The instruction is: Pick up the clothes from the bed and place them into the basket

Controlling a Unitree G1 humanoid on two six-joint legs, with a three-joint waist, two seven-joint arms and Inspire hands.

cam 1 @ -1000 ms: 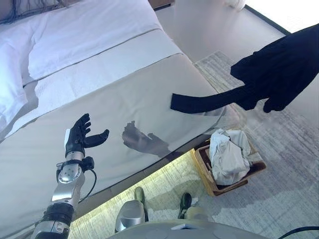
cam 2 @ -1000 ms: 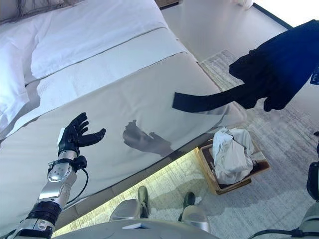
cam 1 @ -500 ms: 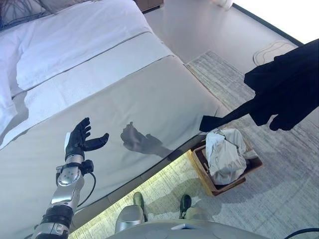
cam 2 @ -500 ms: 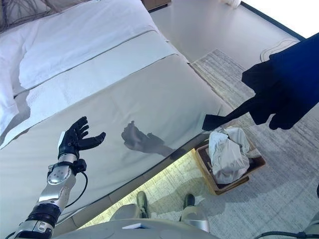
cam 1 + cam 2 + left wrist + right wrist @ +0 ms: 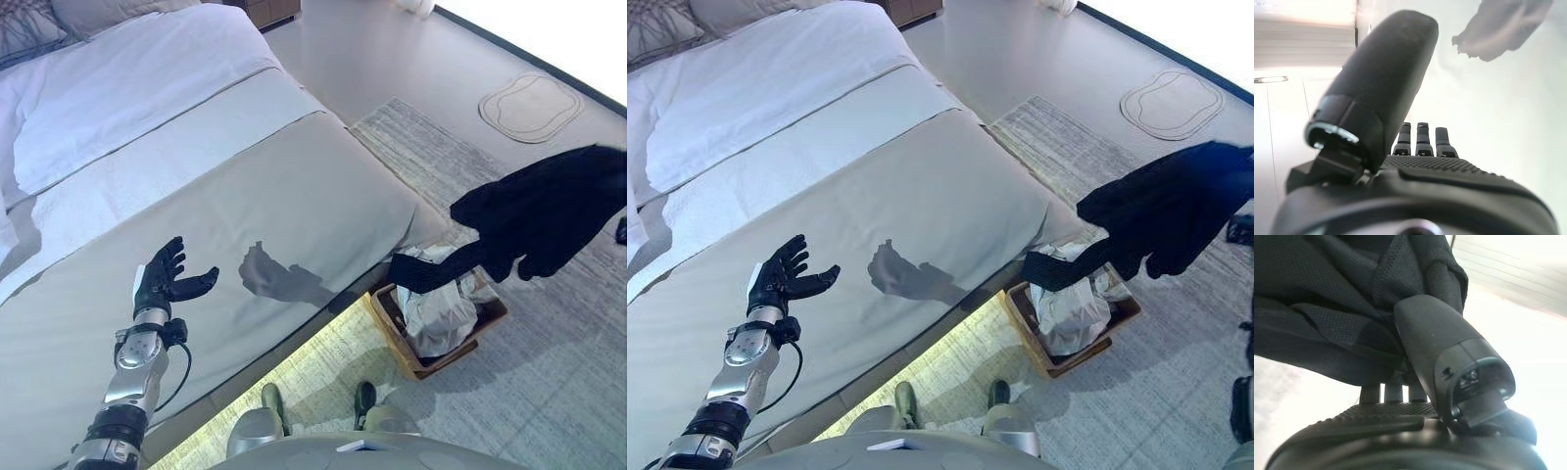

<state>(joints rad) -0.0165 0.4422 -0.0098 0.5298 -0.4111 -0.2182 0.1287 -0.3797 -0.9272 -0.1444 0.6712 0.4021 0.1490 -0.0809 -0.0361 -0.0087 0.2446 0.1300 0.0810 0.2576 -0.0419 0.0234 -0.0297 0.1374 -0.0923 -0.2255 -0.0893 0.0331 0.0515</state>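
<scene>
Black garment (image 5: 549,211) gripped in right hand (image 5: 1415,357), above basket (image 5: 436,323)

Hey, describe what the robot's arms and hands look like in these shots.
The left arm is silver-grey metal with black joint bands. The left hand is dark, with slim black fingers and a white cover on the side opposite the thumb. The right hand has a dotted rubbery palm and a smooth rounded thumb.

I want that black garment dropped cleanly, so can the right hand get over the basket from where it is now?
Probably yes. The right hand holds the black garment in the air beside the basket, its trailing end already over the white clothes inside, and nothing stands between.
</scene>
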